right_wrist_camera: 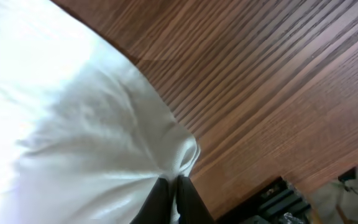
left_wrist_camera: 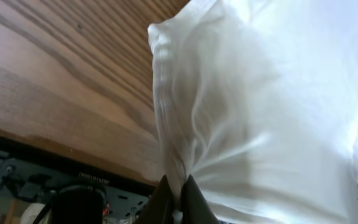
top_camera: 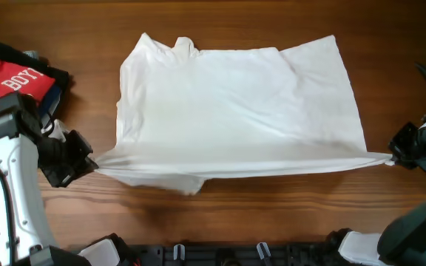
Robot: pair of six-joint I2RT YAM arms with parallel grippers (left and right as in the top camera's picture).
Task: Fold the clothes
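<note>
White T-shirt (top_camera: 235, 111) lies spread across the middle of the desk (top_camera: 272, 22), its near edge stretched taut in a line from left to right. Left tool (top_camera: 92, 164) is pressed together, pinching the near-left corner. Right tool (top_camera: 391, 157) is likewise pinching the near-right corner. Fabric gathers into folds at both pinches. Red shirt (top_camera: 9, 77) with white lettering lies far left, apart.

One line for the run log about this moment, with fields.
stage: fold underway | left gripper: shut on white T-shirt near edge | right gripper: shut on same edge | edge: stretched taut between them
</note>
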